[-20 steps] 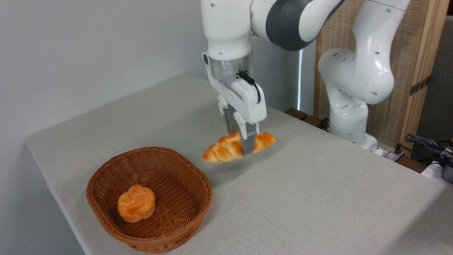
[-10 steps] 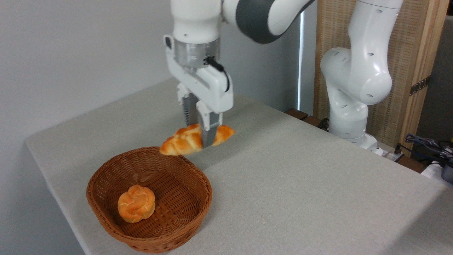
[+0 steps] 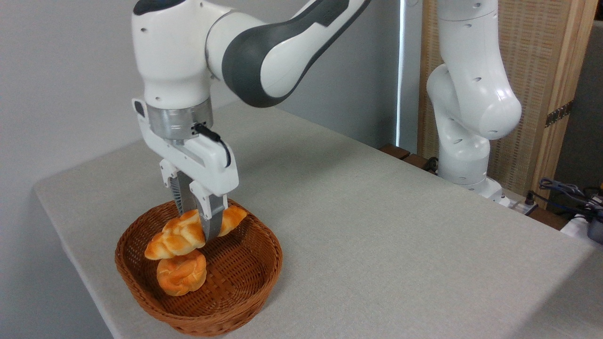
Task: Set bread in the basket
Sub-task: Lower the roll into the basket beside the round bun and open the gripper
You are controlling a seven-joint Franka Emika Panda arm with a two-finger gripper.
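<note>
A Franka arm's gripper (image 3: 203, 221) hangs over the wicker basket (image 3: 254, 270) at the near-left corner of a grey table (image 3: 377, 245), its two fingers closed across the middle of the braided bread (image 3: 181, 237), one finger in front of the loaf and one behind. The loaf is held clear of the basket floor, within the line of the rim, its lower pointed end tipped toward the basket's left wall and its higher end toward the back rim. Gripped crosswise at mid-length, it appears balanced, neither end sagging far. Directly beneath its lower half, toward the basket's front left, sits a small round knotted bun (image 3: 181, 278); whether loaf and bun touch cannot be told from this angle. The right half of the basket floor is bare weave, but the likelier spot for the loaf to settle is the back left, against the bun. Judged from the pose, the carry is nearly over and only the release remains
</note>
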